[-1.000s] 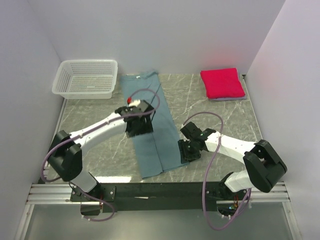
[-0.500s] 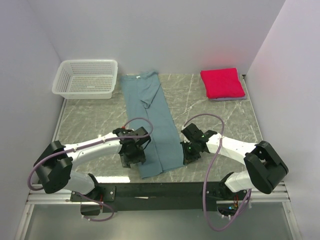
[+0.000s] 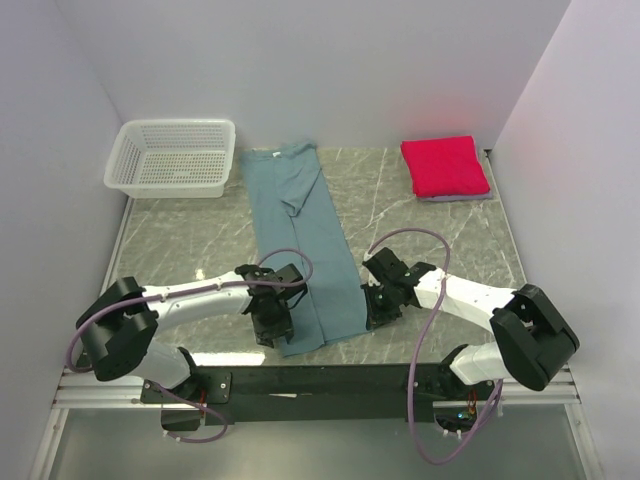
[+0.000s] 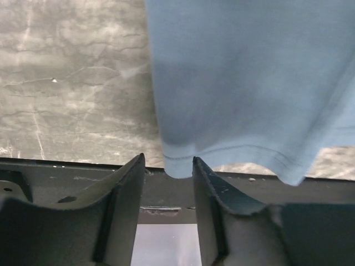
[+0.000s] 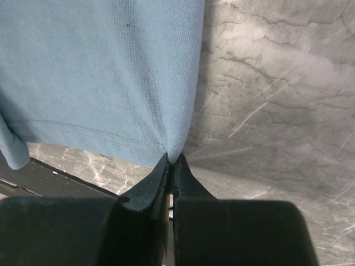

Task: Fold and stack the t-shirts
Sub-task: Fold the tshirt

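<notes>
**Near hem of the teal shirt: one corner caught, one waiting**

In the top external view, the muted teal-blue cloth t-shirt (image 3: 305, 240) lies flat as a long narrow strip on the grey marble-patterned table (image 3: 440, 245). Its collar points toward the far wall and its hem is at the near edge. The left gripper (image 3: 272, 325) is at the hem's left corner and the right gripper (image 3: 377, 307) at its right corner. Well apart at the far right, a folded crimson-pink t-shirt (image 3: 445, 165) rests on a thin pale lavender t-shirt (image 3: 458, 198). A white plastic mesh basket (image 3: 172, 155) stands at the far left.

In the left wrist view, the dark fingers (image 4: 125, 183) are spread, with the stitched hem corner sitting in the gap between them — not clamped.

In the right wrist view, the fingers (image 5: 150, 188) are pressed together, pinching the very tip of the other hem corner.

The step in hand looks like taking hold of the near hem to fold the strip in half toward the collar. The next move calls for the left gripper to clamp its corner. Then both arms should lift together and carry the hem away from the bases, level with each other — an uneven pull would skew the fold. Stacking onto the crimson pile comes later.
</notes>
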Available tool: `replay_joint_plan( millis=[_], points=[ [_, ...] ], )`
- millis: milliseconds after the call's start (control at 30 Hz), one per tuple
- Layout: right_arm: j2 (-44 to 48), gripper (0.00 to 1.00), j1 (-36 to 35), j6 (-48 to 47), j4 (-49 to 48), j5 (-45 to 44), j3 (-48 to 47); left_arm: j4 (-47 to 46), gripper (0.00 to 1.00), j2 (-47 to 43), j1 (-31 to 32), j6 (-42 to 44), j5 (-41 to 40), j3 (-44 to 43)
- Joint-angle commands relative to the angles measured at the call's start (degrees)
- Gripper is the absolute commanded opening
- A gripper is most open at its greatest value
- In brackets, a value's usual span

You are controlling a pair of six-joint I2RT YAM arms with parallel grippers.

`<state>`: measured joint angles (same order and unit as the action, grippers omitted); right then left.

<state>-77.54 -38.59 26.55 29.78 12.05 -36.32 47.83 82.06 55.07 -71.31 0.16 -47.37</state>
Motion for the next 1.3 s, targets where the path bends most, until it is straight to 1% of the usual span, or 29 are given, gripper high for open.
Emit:
replay_joint_plan(
  millis=[0,167,467,633,733,767,800,967,1100,1200,1233,1267],
  points=[
    [1.25,0.00,0.00,0.00,0.02,0.51,0.72,-0.64,0.44,0.38,0.48,-1.46,0.72,1.14],
    [0.46,0.00,-0.17,0.44,-0.95,1.30,1.25,-1.77,0.42,0.91,0.65,-1.55,1.51,2.29],
    [-0.60,0.00,-0.26,0.61,-1.13,1.04,1.16,-4.41,0.43,4.77,0.65,0.12,3.00,3.17],
    [-0.77,0.00,-0.35,0.00,-1.39,1.39,0.81,-3.98,0.40,6.27,0.65,0.03,2.47,3.34],
    [-0.42,0.00,-0.35,-0.27,-1.04,1.48,0.63,-3.10,0.32,6.97,0.65,-0.15,2.04,3.34],
    [-0.33,0.00,-0.43,-0.35,-0.87,1.48,0.63,-3.10,0.24,7.06,0.65,-0.15,2.12,3.34],
    [-0.07,0.00,-0.44,-0.35,-0.69,1.57,0.63,-2.92,0.19,7.06,0.65,-0.15,2.03,3.60],
    [0.46,0.00,-1.31,-0.53,-0.16,2.62,1.60,-2.04,0.01,7.24,0.65,0.20,1.68,3.87],
    [1.68,0.00,-3.59,0.43,2.55,3.76,1.86,-0.82,0.01,5.14,1.00,-0.49,2.38,5.36],
    [2.56,0.00,-6.40,1.05,7.12,5.26,0.20,3.66,0.01,0.84,4.07,-2.95,3.00,5.54],
    [2.83,0.00,-9.28,1.49,9.92,5.78,-0.76,4.80,0.00,-0.22,6.00,-3.48,3.44,5.36],
    [3.18,0.00,-10.62,2.36,11.60,6.14,-1.21,5.94,0.01,-1.28,6.89,-4.01,3.70,5.45]
  ],
)
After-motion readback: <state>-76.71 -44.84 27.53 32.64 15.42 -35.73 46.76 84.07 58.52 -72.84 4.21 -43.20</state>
